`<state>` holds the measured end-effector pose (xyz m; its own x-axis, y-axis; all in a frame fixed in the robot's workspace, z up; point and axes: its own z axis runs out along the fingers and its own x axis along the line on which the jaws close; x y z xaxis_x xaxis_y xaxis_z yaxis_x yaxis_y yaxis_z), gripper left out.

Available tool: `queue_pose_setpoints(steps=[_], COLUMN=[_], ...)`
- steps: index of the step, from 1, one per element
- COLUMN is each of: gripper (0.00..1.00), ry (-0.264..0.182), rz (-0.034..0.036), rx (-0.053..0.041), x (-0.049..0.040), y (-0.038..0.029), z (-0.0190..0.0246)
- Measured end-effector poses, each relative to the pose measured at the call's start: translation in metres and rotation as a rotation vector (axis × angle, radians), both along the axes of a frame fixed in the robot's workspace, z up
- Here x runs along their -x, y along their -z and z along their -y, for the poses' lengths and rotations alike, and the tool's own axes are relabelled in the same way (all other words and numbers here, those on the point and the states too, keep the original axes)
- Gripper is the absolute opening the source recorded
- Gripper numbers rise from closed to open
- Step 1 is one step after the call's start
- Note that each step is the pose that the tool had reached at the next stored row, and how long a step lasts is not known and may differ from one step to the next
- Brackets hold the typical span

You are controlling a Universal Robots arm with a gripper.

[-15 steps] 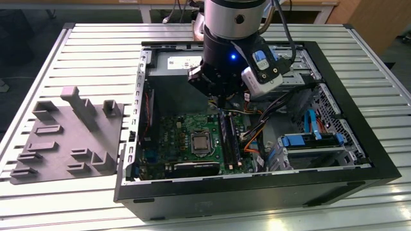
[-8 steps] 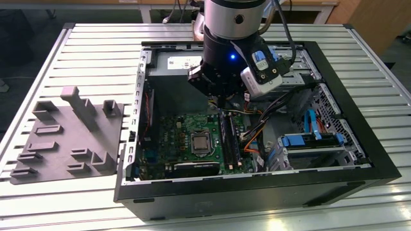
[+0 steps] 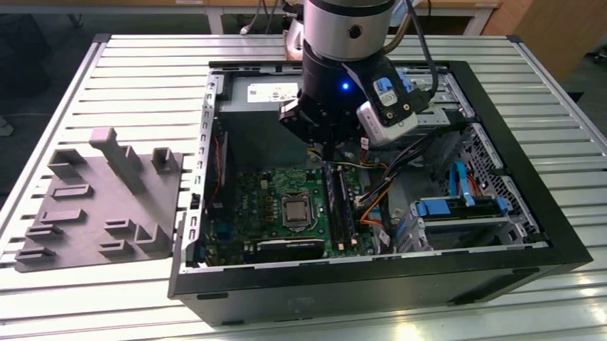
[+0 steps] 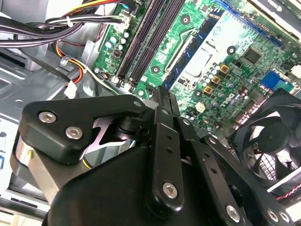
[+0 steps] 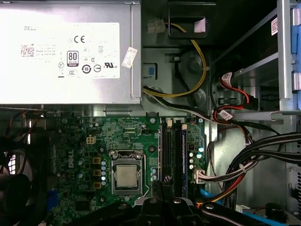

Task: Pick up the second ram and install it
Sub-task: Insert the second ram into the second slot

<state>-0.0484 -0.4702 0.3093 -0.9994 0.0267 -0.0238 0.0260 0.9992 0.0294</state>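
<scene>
Where the long black slots (image 5: 171, 155) run across the green motherboard (image 3: 284, 192), the exterior view shows a thin dark board held on edge above them. This looks to be the second ram (image 3: 337, 206), lined up lengthwise above the slots and not yet seated, though its colour and gold edge cannot be made out.

Just above the far end of it hangs the gripper (image 3: 318, 153). In the second wrist view its two fingers (image 4: 162, 94) are drawn narrow, nearly tip against tip, over the end of the slots (image 4: 150, 37). They pinch the board by its end. The first wrist view shows the fingertips (image 5: 160, 188) beside the near end of the slot bank.

The arm comes straight down from above, its wrist vertical and reaching into the open computer case (image 3: 379, 277).

Beside the slots sits the square processor (image 5: 127, 175). Beyond the board is the silver power supply (image 5: 66, 52), and bundled cables (image 5: 263, 150) lie on the slots' other side. A black fan (image 4: 273, 141) stands at the motherboard's edge.

The case lies on a slatted metal bench (image 3: 142, 71). A grey moulded fixture (image 3: 95, 213) sits to the exterior view's left, well apart from the case.
</scene>
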Motion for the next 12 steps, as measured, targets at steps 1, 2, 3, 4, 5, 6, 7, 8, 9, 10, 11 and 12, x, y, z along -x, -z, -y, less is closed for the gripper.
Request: queue_pose_setpoints(steps=[1, 2, 3, 4, 5, 6, 7, 8, 9, 10, 11, 12], gripper=[0.12, 0.12, 0.12, 0.12, 0.12, 0.12, 0.12, 0.12, 0.12, 0.12, 0.12, 0.12], ry=[0.0, 0.0, 0.0, 0.0, 0.0, 0.0, 0.0, 0.0, 0.0, 0.0, 0.0, 0.0], rz=[0.0, 0.0001, 0.0001, 0.0001, 0.0001, 0.0001, 0.0001, 0.0001, 0.0001, 0.0001, 0.0, 0.0001], rx=[-0.0001, -0.0001, -0.0002, -0.0003, -0.0003, -0.0003, -0.0001, -0.0002, -0.0002, -0.0001, -0.0001, -0.0002], x=[-0.0006, -0.0011, -0.0014, -0.0014, -0.0014, -0.0015, -0.0016, -0.0017, -0.0019, -0.0021, -0.0022, -0.0022], y=[0.0003, 0.0006, 0.0009, 0.0014, 0.0019, 0.0026, 0.0032, 0.0039, 0.0045, 0.0049, 0.0053, 0.0058], z=[0.0, 0.0, 0.0, 0.0, 0.0, 0.0, 0.0, 0.0, 0.0, 0.0, 0.0, 0.0])
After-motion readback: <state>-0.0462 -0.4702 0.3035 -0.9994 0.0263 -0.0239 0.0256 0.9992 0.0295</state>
